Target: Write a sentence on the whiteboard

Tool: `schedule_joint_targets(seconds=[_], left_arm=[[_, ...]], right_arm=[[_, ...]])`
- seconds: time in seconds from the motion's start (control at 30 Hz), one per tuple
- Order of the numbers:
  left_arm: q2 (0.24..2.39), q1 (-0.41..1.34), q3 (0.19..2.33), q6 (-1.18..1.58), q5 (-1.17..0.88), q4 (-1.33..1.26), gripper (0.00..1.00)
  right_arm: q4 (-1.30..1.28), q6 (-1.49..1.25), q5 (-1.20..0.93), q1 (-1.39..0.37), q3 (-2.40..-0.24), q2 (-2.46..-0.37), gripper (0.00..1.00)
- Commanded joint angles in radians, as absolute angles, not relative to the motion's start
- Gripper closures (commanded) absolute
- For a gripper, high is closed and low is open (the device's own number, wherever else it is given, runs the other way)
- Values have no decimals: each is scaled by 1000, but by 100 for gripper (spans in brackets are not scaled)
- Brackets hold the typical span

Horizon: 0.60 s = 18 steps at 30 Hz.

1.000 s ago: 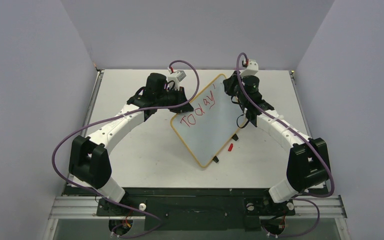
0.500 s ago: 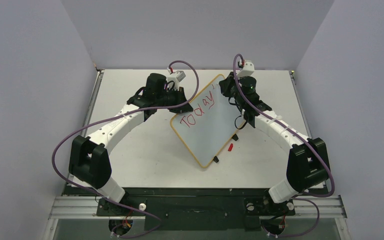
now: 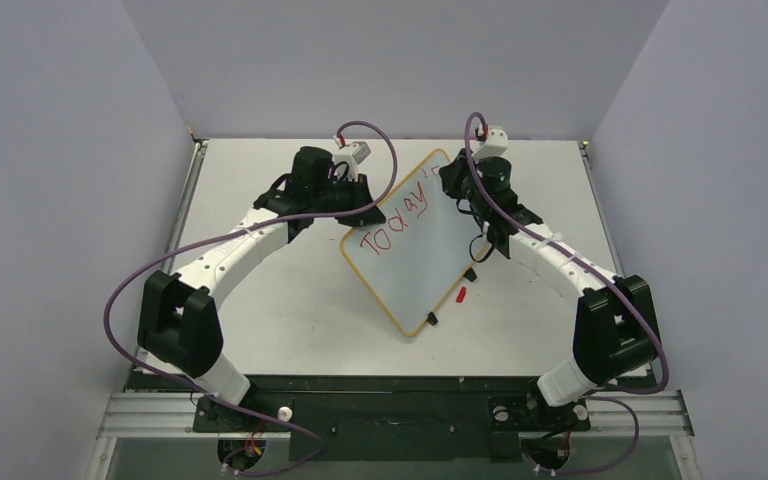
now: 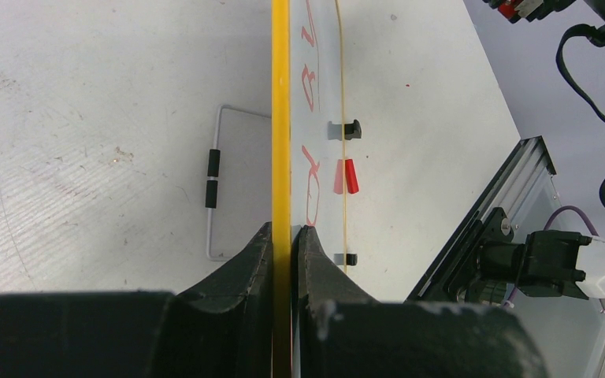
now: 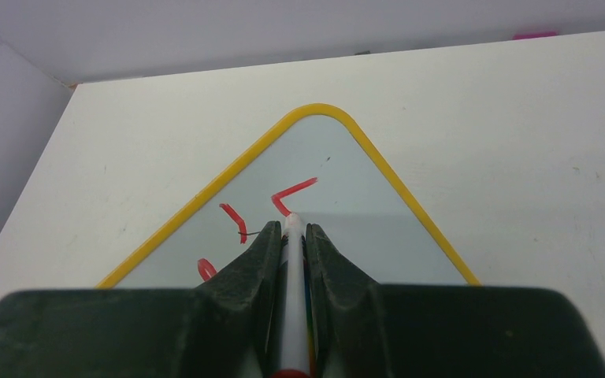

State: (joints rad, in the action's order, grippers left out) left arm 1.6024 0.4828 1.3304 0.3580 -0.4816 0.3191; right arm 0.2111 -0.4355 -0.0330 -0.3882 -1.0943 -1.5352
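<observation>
Right fingers [image 3: 460, 185] have crept leftward and a shade nearer across the far corner of the whiteboard [image 3: 430, 270] since a second ago. One more short red stroke now sits after the apostrophe. Left arm and board unchanged.

Whiteboard: mid-counter [image 3: 290, 300], turned diamond-wise, one corner toward the back wall. Wrist view shows it edge-on, raised off the counter rather than lying flat, with a wire stand [image 4: 213, 189] behind it.

Sentence [image 3: 395, 225]: red letters "Today", then the apostrophe, running up toward the far corner. Newest stroke [image 5: 293, 194] is an angled mark just ahead of the pen tip.

Left fingers [image 4: 272, 236]: closed tight on the yellow frame at the board's left edge, one finger on the face, one on the back. The letter "T" lies just beside them on the writing side.

Right fingers [image 5: 277, 236]: closed around a white marker pen [image 5: 292, 260], which runs out between them. Its tip meets the board at the lower end of the new stroke, close to the far corner.

Two black clips [image 3: 471, 273] on the board's right edge. Red cap [image 3: 461, 295] lies on the counter just beside that edge, between the clips, and well apart from both sets of fingers.
</observation>
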Motion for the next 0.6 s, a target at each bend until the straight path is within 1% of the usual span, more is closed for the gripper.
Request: schedule_joint_targets(seconds=[0.0,0.57], left_arm=[[1561,479,1335,245,-407,302,100],[1559,479,1335,245,-407,302,100]], right_arm=[[216,-442,-19,-398,-1070,-1511,100],[186,-441,38,-366,-1070,-1537,100]])
